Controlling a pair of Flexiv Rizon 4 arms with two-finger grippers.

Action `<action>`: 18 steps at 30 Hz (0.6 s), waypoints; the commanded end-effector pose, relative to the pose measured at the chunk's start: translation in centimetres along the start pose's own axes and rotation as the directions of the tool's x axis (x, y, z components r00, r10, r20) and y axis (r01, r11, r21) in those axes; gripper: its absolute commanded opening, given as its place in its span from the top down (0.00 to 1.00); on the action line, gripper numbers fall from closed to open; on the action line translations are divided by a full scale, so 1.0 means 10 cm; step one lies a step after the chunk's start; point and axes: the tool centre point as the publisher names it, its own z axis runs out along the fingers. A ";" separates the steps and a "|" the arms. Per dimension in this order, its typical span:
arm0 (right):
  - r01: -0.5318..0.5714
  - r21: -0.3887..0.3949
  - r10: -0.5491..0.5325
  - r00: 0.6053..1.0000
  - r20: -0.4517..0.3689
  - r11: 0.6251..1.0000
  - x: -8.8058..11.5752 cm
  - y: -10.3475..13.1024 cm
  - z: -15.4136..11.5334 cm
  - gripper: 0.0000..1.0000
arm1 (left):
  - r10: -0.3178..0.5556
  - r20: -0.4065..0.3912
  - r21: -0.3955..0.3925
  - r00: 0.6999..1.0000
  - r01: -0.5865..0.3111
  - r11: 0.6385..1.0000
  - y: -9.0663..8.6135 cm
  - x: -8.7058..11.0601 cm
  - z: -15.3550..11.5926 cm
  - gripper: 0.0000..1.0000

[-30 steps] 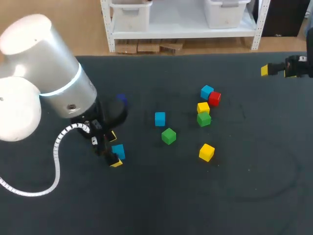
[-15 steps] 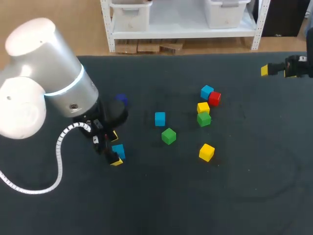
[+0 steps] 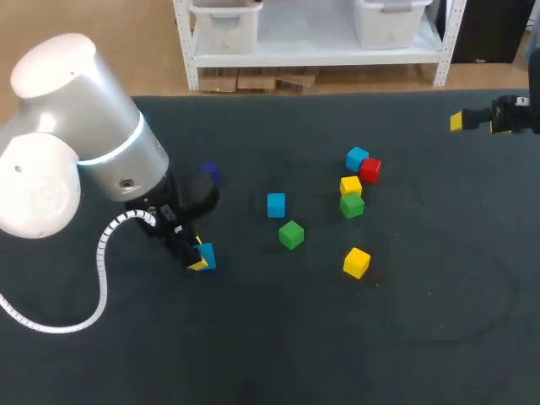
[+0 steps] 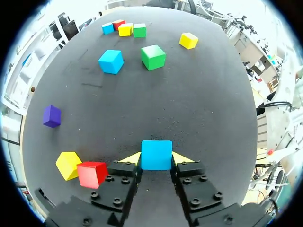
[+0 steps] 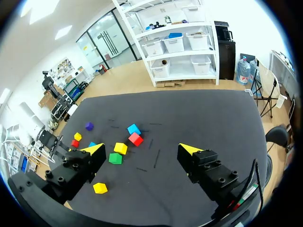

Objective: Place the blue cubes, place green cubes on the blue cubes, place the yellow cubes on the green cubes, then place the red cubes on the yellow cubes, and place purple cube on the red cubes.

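My left gripper [image 3: 199, 256] [image 4: 156, 158] is down at the table's left part, shut on a blue cube [image 3: 207, 256] [image 4: 156, 154], with a yellow tip against each side. Close beside its fingers lie a red cube [image 4: 92, 173] and a yellow cube [image 4: 67, 165], both hidden under the arm in the head view. A purple cube [image 3: 209, 171] [image 4: 51, 116] lies farther off. Mid-table sit a blue cube [image 3: 276, 204], a green cube [image 3: 291, 234] and a yellow cube [image 3: 356, 262]. My right gripper [image 3: 477, 121] [image 5: 142, 150] hangs open and empty at the far right.
A tight cluster lies right of centre: a blue cube [image 3: 357, 158], a red cube [image 3: 369, 170], a yellow cube [image 3: 351, 185] and a green cube [image 3: 352, 204]. The left arm's white cable [image 3: 101, 261] loops over the table's left part.
The left gripper's fingers have come together onto the blue cube that stood between them. The right arm and the other cubes have kept still.
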 end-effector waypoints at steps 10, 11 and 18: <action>-0.001 0.002 0.001 1.000 0.000 1.000 0.00 0.01 0.00 0.00 | 0.114 0.032 -0.016 0.993 -0.114 0.993 0.11 -0.29 -0.24 1.00; -0.001 0.002 0.001 1.000 0.000 1.000 0.00 0.01 0.00 0.00 | 0.133 0.029 -0.013 0.991 -0.133 0.991 0.15 -0.32 -0.25 1.00; -0.001 0.002 0.001 1.000 0.000 1.000 0.00 0.01 0.00 0.00 | 0.257 0.005 0.018 0.966 -0.257 0.966 0.40 -0.49 -0.25 1.00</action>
